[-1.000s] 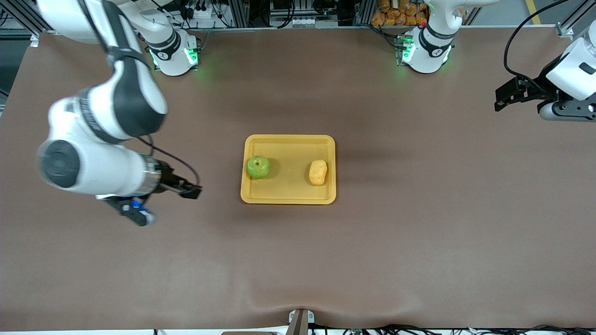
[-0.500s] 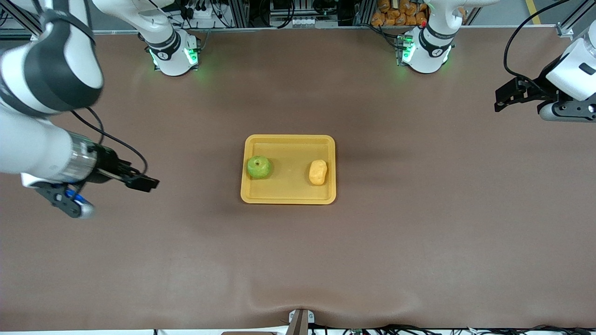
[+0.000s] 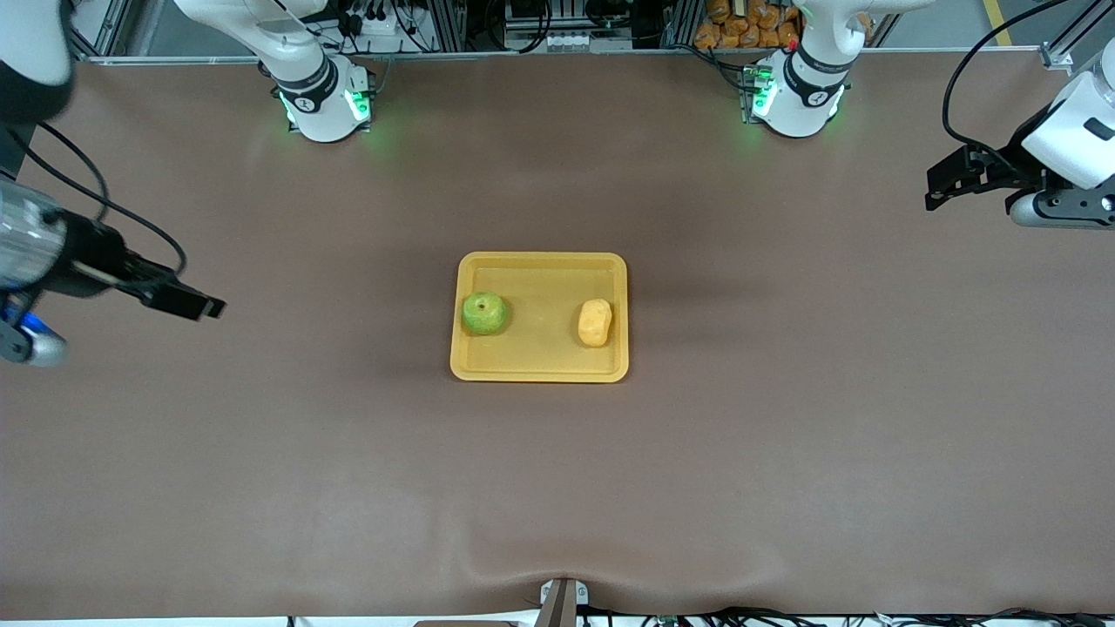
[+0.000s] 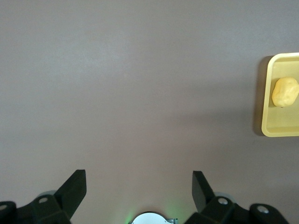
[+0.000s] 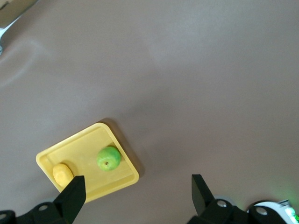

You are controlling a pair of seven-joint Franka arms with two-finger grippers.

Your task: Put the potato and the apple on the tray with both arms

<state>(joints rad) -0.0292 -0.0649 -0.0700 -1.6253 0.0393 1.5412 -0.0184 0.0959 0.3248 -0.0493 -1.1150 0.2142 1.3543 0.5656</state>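
Note:
The yellow tray point(image 3: 540, 279) lies in the middle of the brown table. The green apple point(image 3: 483, 313) sits on it toward the right arm's end. The yellow-orange potato point(image 3: 595, 322) sits on it toward the left arm's end. My right gripper point(image 3: 196, 303) is open and empty, up over bare table far from the tray. My left gripper point(image 3: 939, 185) is open and empty and waits over its own end of the table. The right wrist view shows the tray point(image 5: 84, 149), apple point(image 5: 109, 158) and potato point(image 5: 62, 172). The left wrist view shows the tray's end point(image 4: 280, 126) with the potato point(image 4: 285, 91).
The right arm's base point(image 3: 322, 104) and the left arm's base point(image 3: 793, 100) stand at the table's edge farthest from the front camera. A small metal bracket point(image 3: 562, 601) sits at the nearest edge. The brown table cloth point(image 3: 784, 435) surrounds the tray.
My right arm has swung away from the tray toward its own end of the table, its gripper empty. The left arm, apple and potato have not moved.

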